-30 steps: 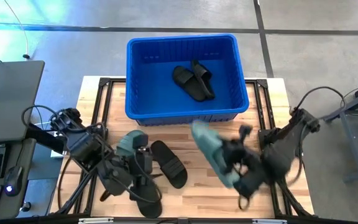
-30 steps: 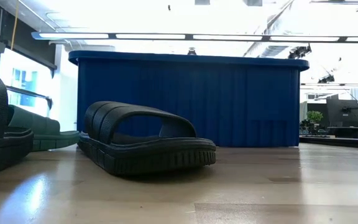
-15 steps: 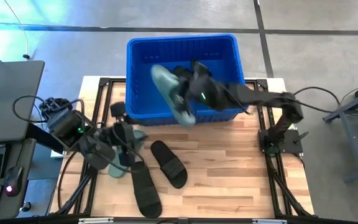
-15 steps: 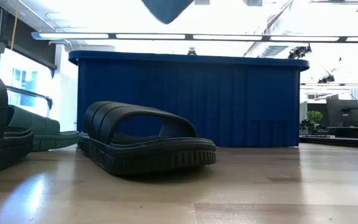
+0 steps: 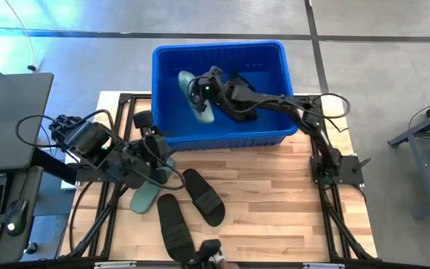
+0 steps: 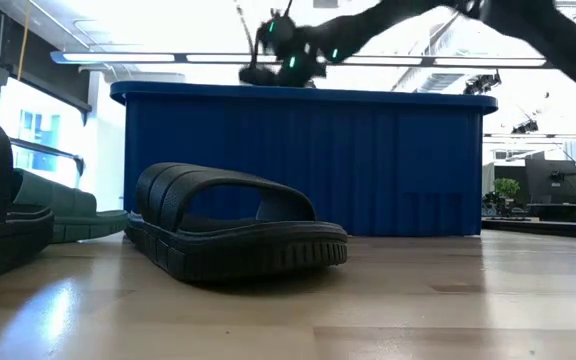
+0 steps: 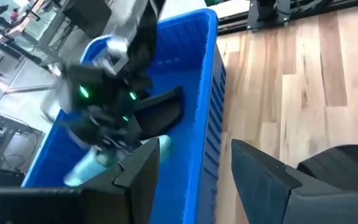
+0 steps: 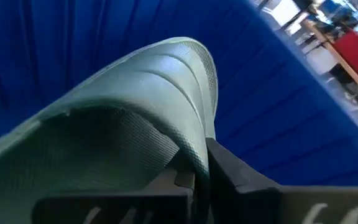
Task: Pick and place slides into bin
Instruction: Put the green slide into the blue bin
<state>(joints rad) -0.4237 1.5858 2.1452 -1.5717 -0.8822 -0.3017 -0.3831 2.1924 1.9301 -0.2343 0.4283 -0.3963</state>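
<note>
The blue bin (image 5: 219, 131) stands at the table's far middle, with black slides (image 5: 239, 96) lying inside. My right gripper (image 5: 198, 93) reaches into the bin's left part and is shut on a sage green slide (image 5: 188, 91), which also shows in the left wrist view (image 7: 86, 169). My left gripper (image 5: 155, 143) is open and empty just in front of the bin's near left corner. Below it a second green slide (image 5: 146, 193) lies on the wood, beside two black slides (image 5: 202, 196) (image 5: 172, 230). My right gripper is closed on an edge of the green slide (image 8: 188, 155), with one dark finger (image 8: 232, 177) against it; which part of the slide this is, I cannot tell. The gripper comes from above, over the bin's right wall. The slide hangs below the fingers, inside the bin walls.
The bin's near wall (image 6: 308, 165) rises behind a black slide (image 6: 233, 225) in the low view. A laptop (image 5: 10, 112) stands off the table's left edge. Bare wood (image 5: 275, 202) lies at the table's right half.
My right gripper has carried the green slide from the table's near right up and toward the far edge, over the bin's near wall, and down into the bin's left part. My left gripper has moved from the slides at the near left toward the bin.
</note>
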